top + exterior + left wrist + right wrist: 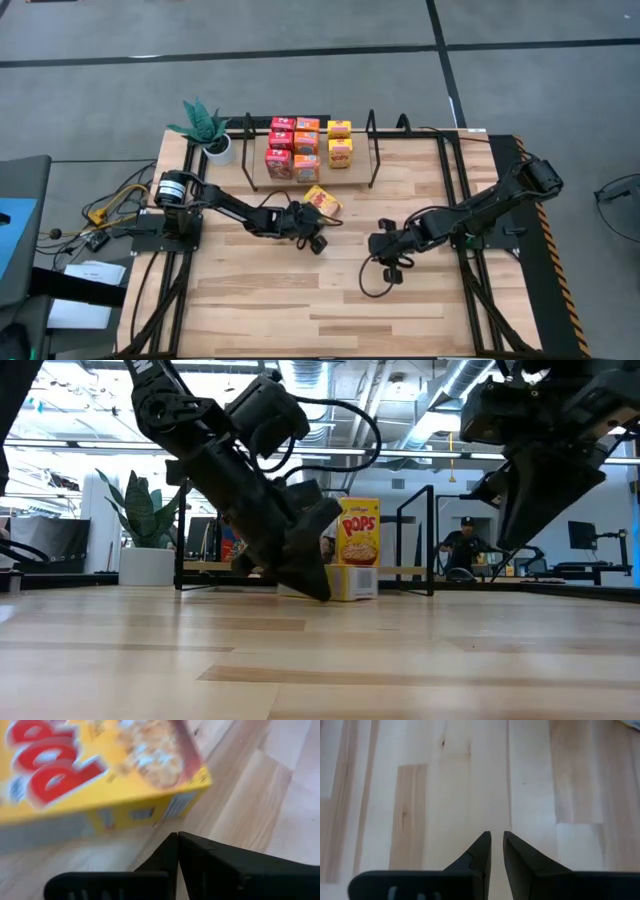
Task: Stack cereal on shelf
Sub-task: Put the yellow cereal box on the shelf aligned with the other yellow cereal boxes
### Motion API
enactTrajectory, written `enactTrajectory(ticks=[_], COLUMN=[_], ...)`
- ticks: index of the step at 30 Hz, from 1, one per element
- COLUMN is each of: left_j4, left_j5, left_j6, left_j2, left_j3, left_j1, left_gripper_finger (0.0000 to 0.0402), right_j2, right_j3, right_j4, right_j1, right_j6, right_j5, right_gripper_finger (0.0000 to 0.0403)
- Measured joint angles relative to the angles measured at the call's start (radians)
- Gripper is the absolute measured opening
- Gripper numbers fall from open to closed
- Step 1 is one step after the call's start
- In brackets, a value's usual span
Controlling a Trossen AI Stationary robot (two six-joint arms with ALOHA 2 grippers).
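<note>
The shelf [372,160] stands at the table's far middle and holds several cereal boxes in red [279,163], orange [306,167] and yellow [340,153]. One more yellow cereal box [322,200] lies flat on the table in front of it, printed front up [100,770]. My left gripper [177,837] is shut, slanting down beside that box's near side, its tip low over the table [318,590]. My right gripper [497,836] hangs over bare wood right of centre [380,243]. Its fingers stand a narrow gap apart with nothing between them. My left gripper's shut fingertips [170,845] stand right at the lower edge of the lying yellow box's barcode side [150,815]. They come slanting down from the table's left. Whether they touch the box, I cannot tell.
A white potted plant [210,135] stands at the shelf's left end. Black frame rails run along the table's left [160,280] and right [465,280] sides. Bare wood [300,300] lies between the arms and the near edge.
</note>
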Motion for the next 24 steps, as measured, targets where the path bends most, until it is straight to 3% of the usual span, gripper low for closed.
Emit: enactTrajectory(ticks=[9,13,16,24], left_j4=[-0.067,-0.133,-0.176,-0.182], left_j5=[-0.008,-0.02,-0.076,-0.232], left_j6=[-0.017,0.005,0.007,-0.133], left_j2=[-0.037,-0.122,-0.193,-0.377], left_j3=[0.001,0.001,-0.018,-0.169], left_j1=[-0.01,-0.036,-0.062,-0.1], left_gripper_finger=[0.0001,0.0,0.0,0.0], right_j2=[-0.008,-0.013,0.011,0.126], right_j3=[0.0,-0.015,-0.067,-0.14], right_j4=[0.089,0.293,0.496,0.807], right_j1=[-0.063,-0.116,-0.17,-0.284], right_j6=[-0.023,-0.141,-0.208,-0.266], right_j5=[0.014,0.104,0.11,0.104], right_gripper_finger=[0.0075,0.0075,0.0072,0.0028])
